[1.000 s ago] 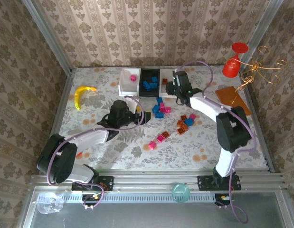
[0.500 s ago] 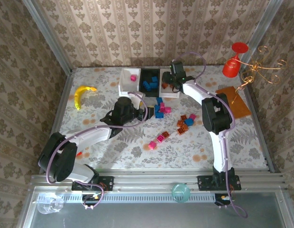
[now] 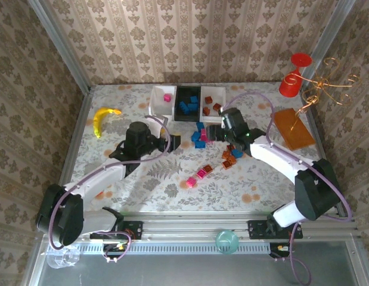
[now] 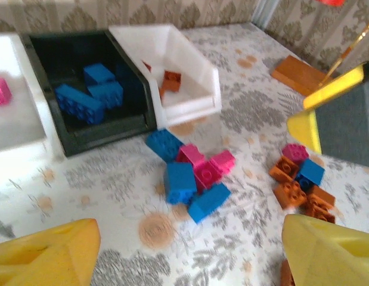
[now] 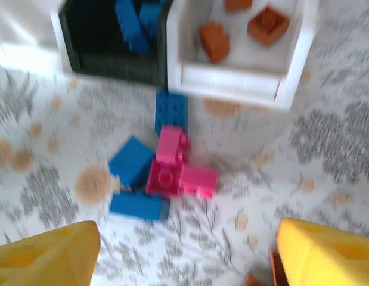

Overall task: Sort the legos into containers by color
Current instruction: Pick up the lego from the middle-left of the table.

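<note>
I looked down on the floral table (image 3: 112,179). In the last half second the right gripper (image 5: 184,241) had drawn back from the right white tray (image 5: 238,77). It hung with its fingers spread and nothing between them. That tray, just ahead of it, held orange-brown bricks (image 5: 214,40), so I judged a drop had just been finished. Ahead and to its left sat the black tray (image 5: 112,59), holding blue bricks (image 5: 133,27). The left gripper (image 4: 190,232), likewise spread wide and empty, had shifted left. The mixed blue and pink pile (image 5: 166,173) lay right before the right gripper, still unsorted. The left white tray (image 3: 162,101) held one pink brick (image 3: 167,97).
</note>
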You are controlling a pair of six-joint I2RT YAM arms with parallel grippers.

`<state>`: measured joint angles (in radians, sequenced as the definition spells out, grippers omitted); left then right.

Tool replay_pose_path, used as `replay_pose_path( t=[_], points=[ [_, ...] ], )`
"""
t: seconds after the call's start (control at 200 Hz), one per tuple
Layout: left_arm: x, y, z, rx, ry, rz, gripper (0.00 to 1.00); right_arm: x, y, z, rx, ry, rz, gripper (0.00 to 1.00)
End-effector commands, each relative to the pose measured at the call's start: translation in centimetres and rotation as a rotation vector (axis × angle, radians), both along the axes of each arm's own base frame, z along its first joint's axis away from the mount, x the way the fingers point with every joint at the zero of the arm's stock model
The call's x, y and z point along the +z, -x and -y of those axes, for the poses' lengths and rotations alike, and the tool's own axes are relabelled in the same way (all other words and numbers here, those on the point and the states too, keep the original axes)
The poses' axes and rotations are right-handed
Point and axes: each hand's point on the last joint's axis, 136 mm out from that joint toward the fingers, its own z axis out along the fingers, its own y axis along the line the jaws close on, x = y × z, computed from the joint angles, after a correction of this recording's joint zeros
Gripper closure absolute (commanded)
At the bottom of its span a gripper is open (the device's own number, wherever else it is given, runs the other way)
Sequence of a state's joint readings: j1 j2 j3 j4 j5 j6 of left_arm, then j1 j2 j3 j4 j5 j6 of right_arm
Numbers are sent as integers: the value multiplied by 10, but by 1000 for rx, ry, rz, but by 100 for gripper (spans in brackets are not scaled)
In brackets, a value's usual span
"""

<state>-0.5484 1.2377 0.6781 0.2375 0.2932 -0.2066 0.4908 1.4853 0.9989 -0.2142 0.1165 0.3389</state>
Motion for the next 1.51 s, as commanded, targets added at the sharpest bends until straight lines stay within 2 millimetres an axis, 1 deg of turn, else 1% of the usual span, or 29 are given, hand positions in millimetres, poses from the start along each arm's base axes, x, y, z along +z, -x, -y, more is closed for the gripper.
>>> replay_pose_path(
  t=[0.0, 0.08, 0.11, 0.175, 0.23, 0.245, 0.34, 0.415, 0.47, 0.525, 0.62, 0.71, 0.755, 0.81, 0.945, 1.02, 1.14, 1.26, 1.39, 1.435, 1.5],
  points=[
    [-19, 31, 4, -95, 11, -113, 21, -29, 37, 1, 51, 91, -110, 17],
    [-33, 55, 8, -147, -39, -157, 21, -38, 62, -14, 137, 105, -163, 15],
    [-40, 65, 9, -163, -65, -168, 21, -41, 70, -16, 158, 116, -180, 14],
    [-54, 86, 14, -186, -136, -181, 20, -46, 81, -9, 142, 135, -208, 13],
    [-66, 101, 19, -204, -189, -185, 20, -48, 83, 3, 103, 152, -208, 11],
    [-69, 105, 20, -207, -202, -188, 19, -40, 82, 7, 92, 140, -185, 11],
    [-90, 118, 26, -223, -277, -207, 19, -23, 78, 24, 40, 65, -145, 10],
    [-101, 125, 33, -235, -336, -202, 19, -7, 78, 27, 54, -30, -111, 7],
    [-107, 129, 40, -245, -370, -201, 19, 0, 83, 29, 66, -76, -96, 3],
    [-113, 130, 46, -251, -385, -207, 19, 1, 92, 28, 92, -125, -115, 0],
    [-122, 133, 55, -261, -400, -221, 23, -2, 112, 24, 139, -194, -191, 0],
    [-130, 135, 61, -271, -410, -234, 26, -8, 132, 14, 196, -253, -269, 0],
    [-135, 135, 63, -270, -422, -238, 28, -11, 138, 12, 204, -273, -298, 0],
    [-139, 135, 67, -269, -431, -240, 29, -15, 142, 12, 201, -279, -311, 0],
    [-150, 131, 75, -262, -450, -236, 36, -18, 138, 17, 171, -266, -287, 0],
    [-156, 129, 76, -248, -466, -240, 41, -17, 137, 16, 171, -276, -276, 0],
    [-163, 129, 76, -238, -471, -245, 52, -21, 138, 18, 166, -267, -277, 0],
    [-163, 127, 74, -222, -464, -235, 62, -21, 136, 20, 158, -258, -264, 0],
    [-155, 118, 67, -171, -438, -216, 70, -17, 131, 20, 148, -261, -244, 0],
    [-149, 112, 61, -140, -416, -212, 72, -13, 128, 19, 148, -267, -235, 0],
    [-130, 99, 50, -85, -363, -191, 74, -5, 123, 14, 157, -297, -213, 0]
  ],
)
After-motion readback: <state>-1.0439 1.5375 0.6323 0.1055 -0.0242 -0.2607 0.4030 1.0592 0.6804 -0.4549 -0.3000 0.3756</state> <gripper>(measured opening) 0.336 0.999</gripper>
